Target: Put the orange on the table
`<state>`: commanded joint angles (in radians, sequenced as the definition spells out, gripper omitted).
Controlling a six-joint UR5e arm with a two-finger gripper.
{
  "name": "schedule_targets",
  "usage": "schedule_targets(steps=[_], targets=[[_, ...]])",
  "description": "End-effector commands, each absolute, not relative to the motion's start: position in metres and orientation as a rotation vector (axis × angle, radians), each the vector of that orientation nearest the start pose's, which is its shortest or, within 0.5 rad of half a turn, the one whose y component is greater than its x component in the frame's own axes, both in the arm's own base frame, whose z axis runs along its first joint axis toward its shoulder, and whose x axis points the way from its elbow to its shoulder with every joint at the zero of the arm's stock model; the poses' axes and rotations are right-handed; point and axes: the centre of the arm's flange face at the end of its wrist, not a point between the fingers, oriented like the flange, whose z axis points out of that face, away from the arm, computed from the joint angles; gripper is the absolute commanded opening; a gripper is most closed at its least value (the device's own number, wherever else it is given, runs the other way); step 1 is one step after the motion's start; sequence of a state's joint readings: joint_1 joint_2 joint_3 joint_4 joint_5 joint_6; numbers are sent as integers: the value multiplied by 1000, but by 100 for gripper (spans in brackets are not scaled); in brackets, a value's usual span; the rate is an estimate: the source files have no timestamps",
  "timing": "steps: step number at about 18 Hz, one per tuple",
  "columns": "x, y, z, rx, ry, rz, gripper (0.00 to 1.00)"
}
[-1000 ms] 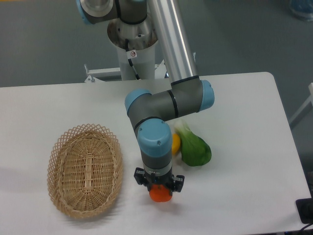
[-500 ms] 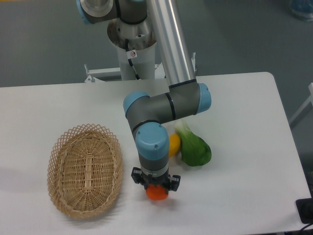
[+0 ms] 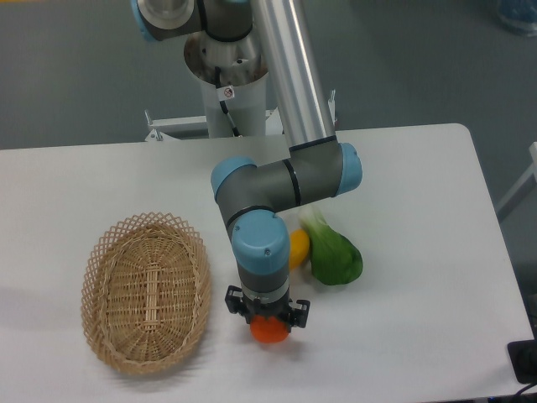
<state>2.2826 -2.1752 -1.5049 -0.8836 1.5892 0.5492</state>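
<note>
The orange [image 3: 269, 332] is a small bright-orange fruit seen under the wrist, at the front middle of the white table [image 3: 419, 252]. My gripper [image 3: 268, 323] points straight down and is shut on the orange. The wrist hides the top of the fruit. I cannot tell whether the orange touches the tabletop. It sits just right of the wicker basket [image 3: 145, 290].
A yellow fruit [image 3: 299, 248] and a green leafy vegetable [image 3: 334, 255] lie close behind the gripper on the right. The oval basket holds nothing visible. The table's front edge is near below the orange. A dark object [image 3: 523, 361] sits at the front right corner.
The arm moved slightly left with the orange between one second and half a second ago. Since then nothing has visibly moved.
</note>
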Motion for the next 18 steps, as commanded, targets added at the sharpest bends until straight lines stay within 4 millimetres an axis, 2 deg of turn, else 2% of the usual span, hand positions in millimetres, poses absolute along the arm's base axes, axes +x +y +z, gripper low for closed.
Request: schedule_targets(steps=[3, 5, 8, 10, 12, 14, 16, 18], targets=[[-353, 610, 229, -3016, -248, 160, 100], [-353, 611, 240, -2998, -246, 173, 100], [-366, 626, 286, -2913, -236, 249, 100], [-368, 627, 293, -2906, -234, 267, 100], [-367, 624, 323, -2867, -227, 302, 100], [-376, 612, 361, -2835, -186, 352, 100], [-385, 595, 388, -2848, -73, 380, 100], [-395, 574, 407, -2883, -64, 365, 100]])
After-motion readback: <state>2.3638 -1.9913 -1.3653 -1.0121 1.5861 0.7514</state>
